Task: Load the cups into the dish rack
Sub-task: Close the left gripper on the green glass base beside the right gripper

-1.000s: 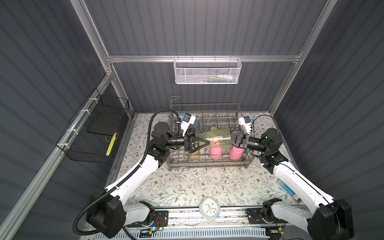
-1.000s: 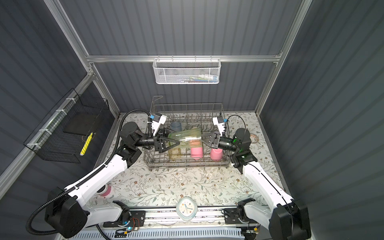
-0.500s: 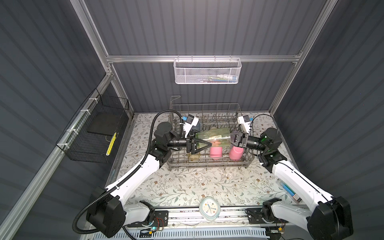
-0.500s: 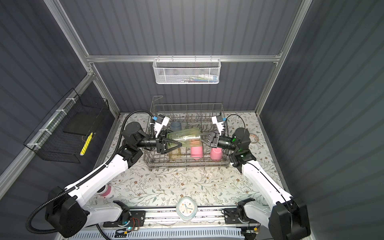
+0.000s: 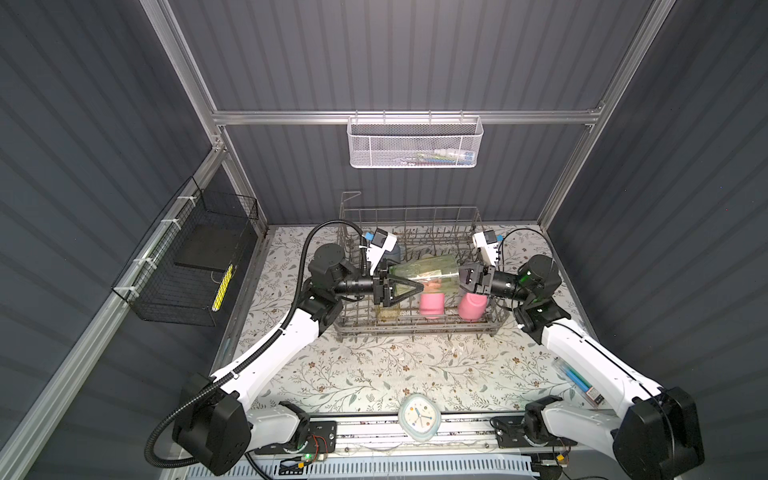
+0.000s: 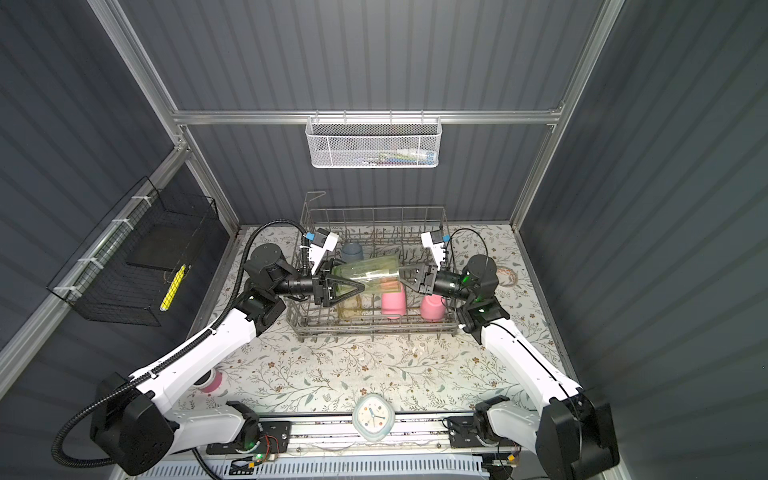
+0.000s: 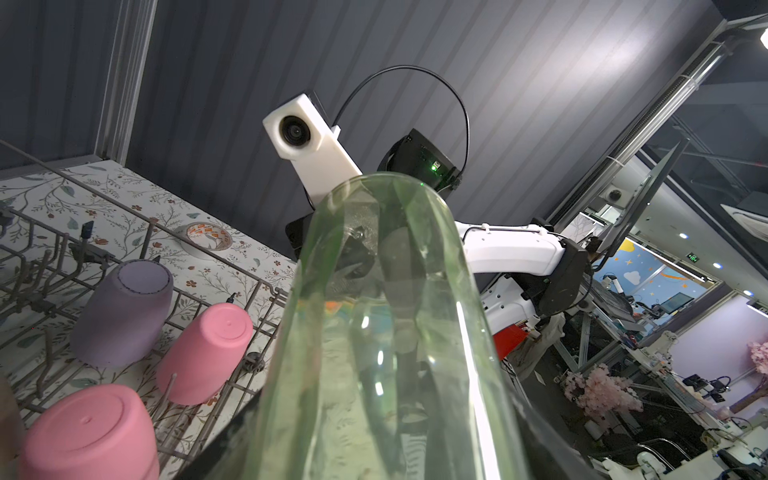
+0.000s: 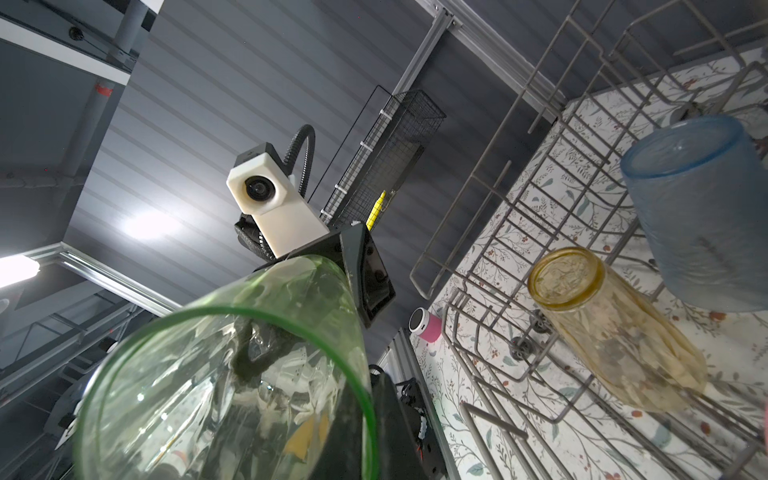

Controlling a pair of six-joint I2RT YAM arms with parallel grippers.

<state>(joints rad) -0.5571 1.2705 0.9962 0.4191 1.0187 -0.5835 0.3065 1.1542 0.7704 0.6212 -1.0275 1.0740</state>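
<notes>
A translucent green cup [image 5: 424, 269] [image 6: 368, 269] lies sideways in the air over the grey dish rack [image 5: 415, 328] [image 6: 374, 328]. My right gripper [image 5: 461, 276] [image 6: 404, 276] is shut on the wall at its mouth [image 8: 224, 395]. My left gripper [image 5: 411, 277] [image 6: 357, 277] is open, with a jaw on either side of the cup's other end [image 7: 382, 332]; whether they touch it I cannot tell. Upside down in the rack stand two pink cups [image 5: 431, 304] [image 5: 472, 306], a lavender cup [image 7: 122, 311], a yellow cup [image 8: 615, 332] and a blue cup [image 8: 702, 216].
A short pink cylinder with a black top [image 6: 210, 380] stands on the floral mat near the left arm. A clock [image 5: 417, 417] lies at the front edge and a tape roll [image 6: 505, 276] right of the rack. A white mesh basket [image 5: 415, 143] and a black wire basket [image 5: 187, 270] hang on the walls.
The left gripper's jaws have narrowed around the green cup, and its wrist has edged slightly right. The right gripper still holds the cup in about the same place.
</notes>
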